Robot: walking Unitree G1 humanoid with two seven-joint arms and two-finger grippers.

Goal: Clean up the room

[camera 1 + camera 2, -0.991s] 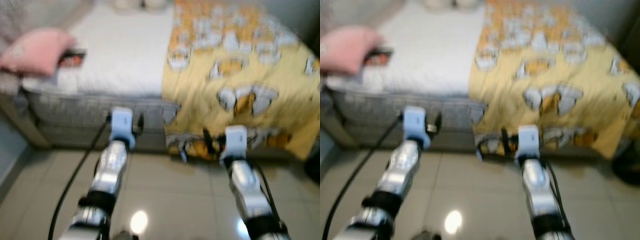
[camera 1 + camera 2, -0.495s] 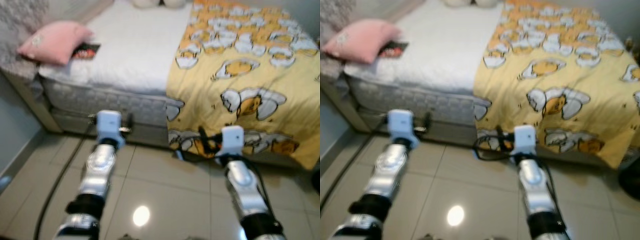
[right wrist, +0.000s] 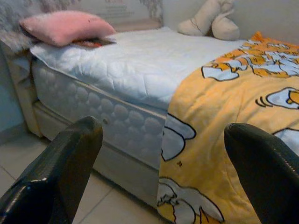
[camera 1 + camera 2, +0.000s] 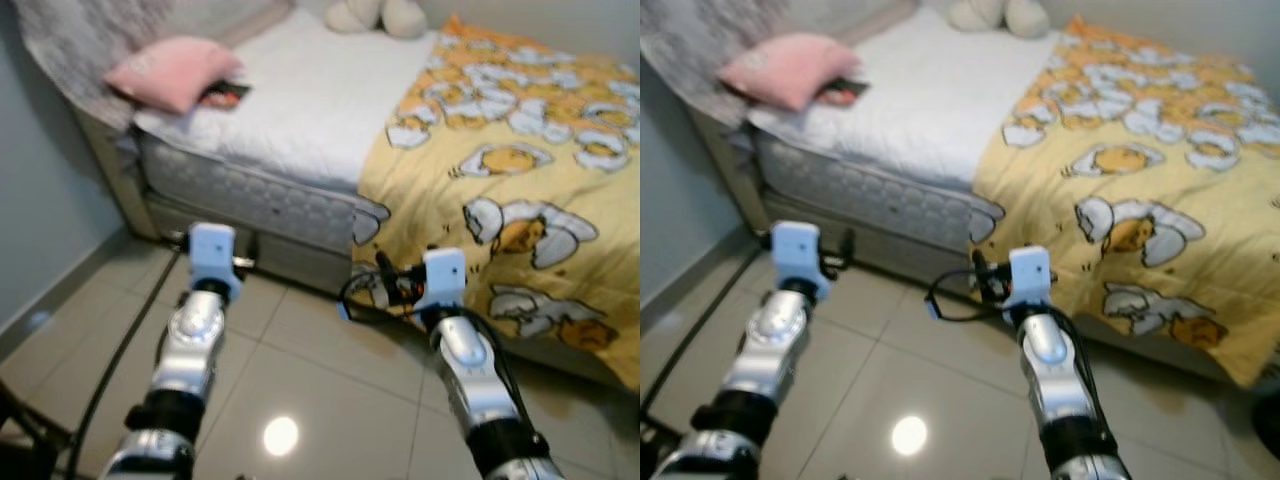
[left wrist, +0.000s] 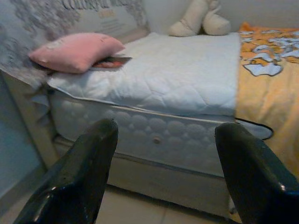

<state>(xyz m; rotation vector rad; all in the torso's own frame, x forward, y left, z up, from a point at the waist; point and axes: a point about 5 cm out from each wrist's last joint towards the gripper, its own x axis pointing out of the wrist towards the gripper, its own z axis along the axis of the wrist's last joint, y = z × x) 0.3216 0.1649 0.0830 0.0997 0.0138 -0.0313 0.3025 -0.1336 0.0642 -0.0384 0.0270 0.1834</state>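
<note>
A bed stands ahead with a white quilted mattress (image 4: 310, 110). A pink pillow (image 4: 175, 72) lies at its head end, with a dark red flat packet (image 4: 225, 95) partly tucked under it. A yellow cartoon-print blanket (image 4: 520, 150) covers the right part of the bed and hangs down to the floor. A beige plush toy (image 4: 375, 15) sits at the far side. My left gripper (image 5: 163, 135) and right gripper (image 3: 163, 130) are both open and hold nothing. They are held out low over the tiles, short of the bed's side.
Glossy beige floor tiles (image 4: 300, 400) lie between me and the bed. A grey wall (image 4: 40, 200) runs along the left, and a patterned grey headboard (image 4: 80, 30) stands behind the pillow. A black cable (image 4: 120, 350) trails from my left arm.
The whole picture has shifted right and sharpened, so the camera has turned left, bringing in the left wall. Both arms keep the same outstretched pose.
</note>
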